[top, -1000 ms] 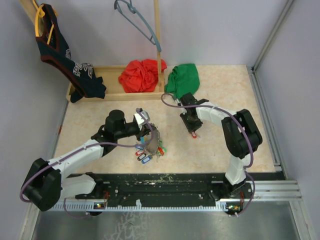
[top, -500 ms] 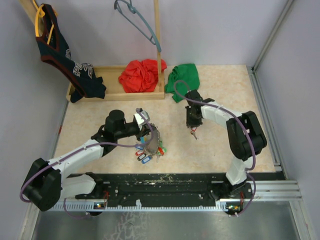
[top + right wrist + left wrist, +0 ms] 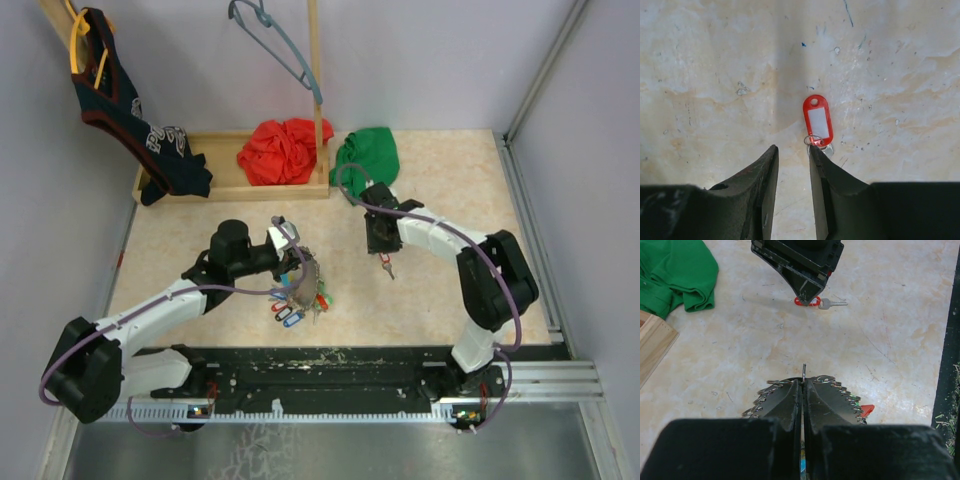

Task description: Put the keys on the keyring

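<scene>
My left gripper (image 3: 298, 262) is shut on the thin metal wire of the keyring (image 3: 804, 371), held above the table. Several small split rings (image 3: 771, 391) fan out on both sides of the jaws. Keys with red, green and blue tags (image 3: 298, 303) hang from it. One key with a red tag (image 3: 817, 119) lies flat on the table (image 3: 450, 180); it also shows in the top view (image 3: 386, 264). My right gripper (image 3: 792, 148) is open just above it, its right fingertip (image 3: 815, 152) at the tag's small ring, covering part of the key.
A wooden tray (image 3: 225, 188) at the back holds a red cloth (image 3: 284, 150). A green cloth (image 3: 367, 153) lies beside it. A blue-grey hanger (image 3: 275, 40) hangs on a wooden post (image 3: 316, 80). A dark garment (image 3: 130, 110) hangs at the left.
My right gripper has shifted slightly left and back over the red-tagged key, which stays on the table. My left arm and the keyring have not moved.
</scene>
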`<action>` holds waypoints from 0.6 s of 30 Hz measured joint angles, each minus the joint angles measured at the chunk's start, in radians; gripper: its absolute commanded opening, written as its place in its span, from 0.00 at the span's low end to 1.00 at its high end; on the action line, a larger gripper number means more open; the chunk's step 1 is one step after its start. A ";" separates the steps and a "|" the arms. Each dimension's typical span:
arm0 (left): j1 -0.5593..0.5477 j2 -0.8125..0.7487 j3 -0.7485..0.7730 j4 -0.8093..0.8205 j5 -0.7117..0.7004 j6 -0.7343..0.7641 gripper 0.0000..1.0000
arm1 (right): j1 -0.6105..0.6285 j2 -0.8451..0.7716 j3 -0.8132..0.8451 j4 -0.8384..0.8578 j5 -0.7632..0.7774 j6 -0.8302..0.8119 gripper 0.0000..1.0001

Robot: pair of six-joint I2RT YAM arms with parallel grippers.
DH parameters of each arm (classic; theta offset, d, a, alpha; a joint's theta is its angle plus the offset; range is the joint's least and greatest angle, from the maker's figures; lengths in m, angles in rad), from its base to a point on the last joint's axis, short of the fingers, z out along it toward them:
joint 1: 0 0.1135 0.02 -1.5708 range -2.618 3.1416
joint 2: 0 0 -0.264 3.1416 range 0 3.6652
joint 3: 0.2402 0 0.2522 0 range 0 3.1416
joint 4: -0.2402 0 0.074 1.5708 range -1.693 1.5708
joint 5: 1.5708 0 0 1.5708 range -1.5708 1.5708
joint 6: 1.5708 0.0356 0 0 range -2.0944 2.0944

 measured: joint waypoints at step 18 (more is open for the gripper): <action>-0.001 -0.001 0.000 0.000 0.000 0.000 0.00 | 0.007 0.000 -0.024 0.013 0.003 -0.222 0.34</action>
